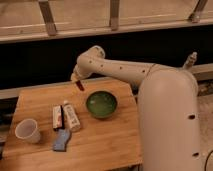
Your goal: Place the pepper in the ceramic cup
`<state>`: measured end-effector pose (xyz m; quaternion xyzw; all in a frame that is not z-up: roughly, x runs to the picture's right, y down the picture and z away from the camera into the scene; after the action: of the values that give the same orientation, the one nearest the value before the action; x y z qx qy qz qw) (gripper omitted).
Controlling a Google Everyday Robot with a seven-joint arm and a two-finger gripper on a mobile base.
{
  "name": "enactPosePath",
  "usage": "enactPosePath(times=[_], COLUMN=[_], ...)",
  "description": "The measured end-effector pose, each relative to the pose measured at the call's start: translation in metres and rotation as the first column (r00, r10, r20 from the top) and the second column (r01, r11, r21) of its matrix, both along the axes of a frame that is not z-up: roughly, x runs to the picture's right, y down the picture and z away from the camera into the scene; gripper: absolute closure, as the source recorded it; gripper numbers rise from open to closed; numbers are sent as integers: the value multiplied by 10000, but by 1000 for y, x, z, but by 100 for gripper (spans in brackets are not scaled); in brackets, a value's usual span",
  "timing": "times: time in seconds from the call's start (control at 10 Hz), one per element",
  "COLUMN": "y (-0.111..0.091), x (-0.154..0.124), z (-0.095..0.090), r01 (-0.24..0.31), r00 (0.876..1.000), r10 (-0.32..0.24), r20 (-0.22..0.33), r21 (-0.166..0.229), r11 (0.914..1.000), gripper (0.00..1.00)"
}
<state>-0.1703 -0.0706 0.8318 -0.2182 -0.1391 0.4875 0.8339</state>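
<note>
The robot's bulky white arm [165,105] reaches over the far edge of the wooden table [100,145], high enough to carry its load above everything below. The green bowl [101,104] sits mid-table, and the white cup [27,131] stands upright and open near the left front corner, ready to receive. Two packets [71,116] lie between them. The gripper [77,81] hangs beyond the bowl, well apart from the cup, fingers clamped on the pepper [80,86], a small, slender, dark red piece dangling downward.
</note>
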Motion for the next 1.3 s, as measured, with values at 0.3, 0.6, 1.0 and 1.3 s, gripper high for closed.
enactPosePath(times=[0.3,0.6,1.0,1.3], y=[-14,-2,25,29], x=[-33,-62,-124,-133], z=[-28,-48,-76,-81], r01=[110,70,602,704], r00=[9919,9471,8358,8117], r10=[-181,-200,-475,-514], r20=[1257,3202,5470,5818], r21=[570,418,-53,-100], r11=[9983,9991,9982,9975], gripper=[100,100,100,100])
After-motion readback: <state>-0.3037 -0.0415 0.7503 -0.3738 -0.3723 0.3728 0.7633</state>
